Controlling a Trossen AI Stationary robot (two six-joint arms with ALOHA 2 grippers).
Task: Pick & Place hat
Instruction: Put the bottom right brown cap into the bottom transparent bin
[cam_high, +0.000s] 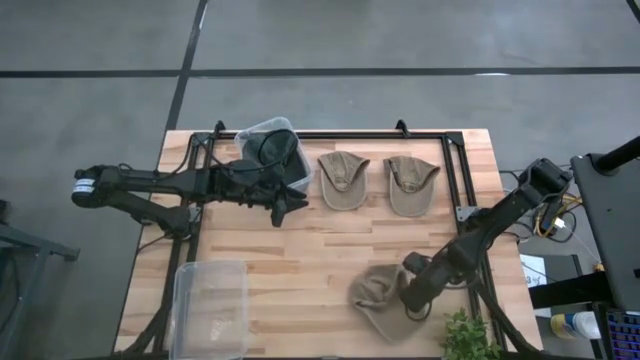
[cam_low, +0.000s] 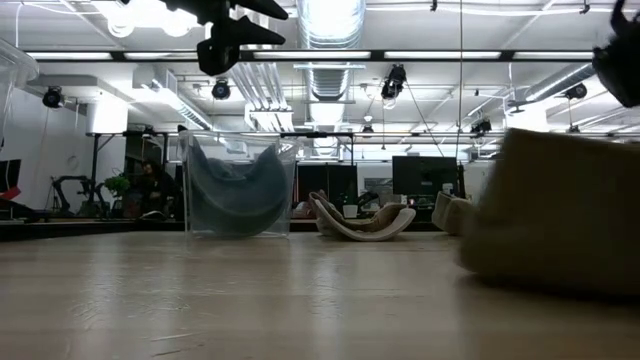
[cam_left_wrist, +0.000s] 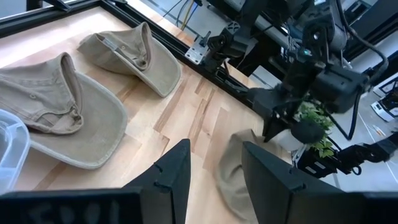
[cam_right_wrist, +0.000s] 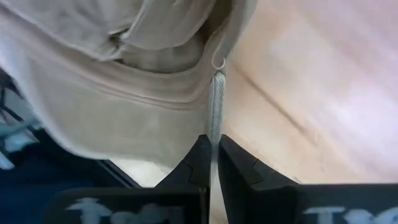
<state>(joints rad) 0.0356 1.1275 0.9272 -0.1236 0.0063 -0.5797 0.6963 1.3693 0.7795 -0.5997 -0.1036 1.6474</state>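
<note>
A tan hat hangs crumpled near the table's near edge; it fills the right of the low view as the hat. My right gripper sits at its right side, shut on its strap. Two more tan hats rest brim-down by the far edge. A dark hat sits inside a clear container. My left gripper hovers open just in front of that container, above the table, and touches nothing; its fingers frame the wood. My right gripper pinches the thin pale back strap of the tan hat between its two fingers, which lie along the strap. It comes slanting down from the table's right. The strap runs straight to the hat's rear opening. The hat's body is held up off the table.
A second clear container stands at the near left corner. A small green plant is at the near right edge, close to the right arm. A black frame borders the far and right sides. Bare wood lies mid-table.
</note>
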